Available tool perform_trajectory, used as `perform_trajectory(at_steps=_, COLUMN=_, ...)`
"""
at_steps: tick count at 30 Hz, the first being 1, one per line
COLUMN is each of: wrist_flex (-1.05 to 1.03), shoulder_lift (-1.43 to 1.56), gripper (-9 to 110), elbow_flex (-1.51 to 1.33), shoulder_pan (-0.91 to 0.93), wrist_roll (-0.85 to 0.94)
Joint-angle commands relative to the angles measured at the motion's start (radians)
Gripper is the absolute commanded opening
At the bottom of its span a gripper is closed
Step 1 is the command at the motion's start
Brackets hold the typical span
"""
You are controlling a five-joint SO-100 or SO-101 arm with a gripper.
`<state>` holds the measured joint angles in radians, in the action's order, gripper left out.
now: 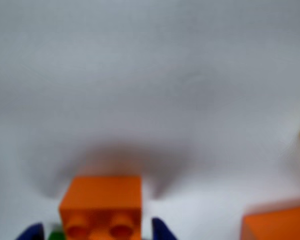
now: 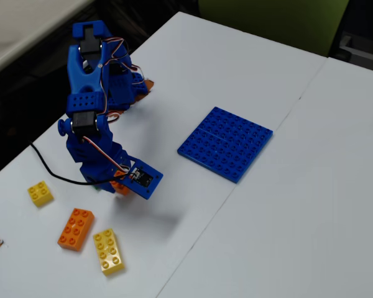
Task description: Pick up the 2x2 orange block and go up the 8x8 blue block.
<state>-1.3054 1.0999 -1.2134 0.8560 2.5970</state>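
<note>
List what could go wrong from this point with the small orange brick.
1. The 2x2 orange block sits between the gripper fingertips, not yet held; it may slip as they close.
2. The 8x8 blue block lies well away in the fixed view, so a long carry could shake it loose.

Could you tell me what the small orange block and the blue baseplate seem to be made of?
The 2x2 orange block looks like smooth moulded plastic, with round studs. The 8x8 blue block looks like thin glossy plastic, with a studded top and faint sheen.
</note>
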Motion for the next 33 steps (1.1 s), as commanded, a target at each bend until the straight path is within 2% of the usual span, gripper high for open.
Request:
perform_trajectory(at_steps=1, wrist_flex=0.008, shoulder_lift=0.011, gripper=25, elbow_flex=0.034, shoulder_pan=0.005, wrist_roll=0.003)
perform_trajectory(at_steps=9, wrist_flex=0.014, shoulder_lift=0.0, gripper=21, elbow_flex=0.032, shoulder_pan=0.005, wrist_roll=0.0)
perform_trajectory(at_steps=21, wrist_flex=0.014, shoulder_lift=0.002, gripper=0, elbow_flex=0.031, shoulder_pan=-0.002, wrist_roll=-0.012)
perform_trajectory(at_steps=33, wrist_flex=-0.051, shoulder_lift=0.14, gripper=0, elbow_flex=0.029, shoulder_pan=-0.046, wrist_roll=-0.049)
